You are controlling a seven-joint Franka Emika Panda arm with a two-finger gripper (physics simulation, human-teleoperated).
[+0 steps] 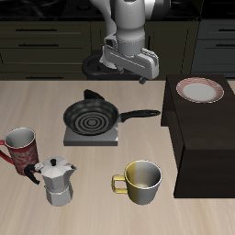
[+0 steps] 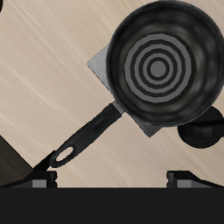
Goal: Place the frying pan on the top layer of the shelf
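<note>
One round black frying pan [image 1: 91, 117] with a long thin handle sits on the grey square burner [image 1: 92, 136], below the raised two-finger gripper [image 1: 128, 70].
The gripper hangs farther back than the pan, touching nothing; its fingers [image 2: 39, 178] stand apart in the wrist view. The large dark boxy shelf [image 1: 197, 138] beside the burner carries a pink-rimmed plate [image 1: 200, 90].

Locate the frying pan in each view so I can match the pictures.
Exterior view: the frying pan sits on the grey burner mid-table, handle toward the shelf.
Wrist view: the frying pan fills much of the frame, directly below the camera.
Shared landmark: the burner's corner showing under the pan.
</note>
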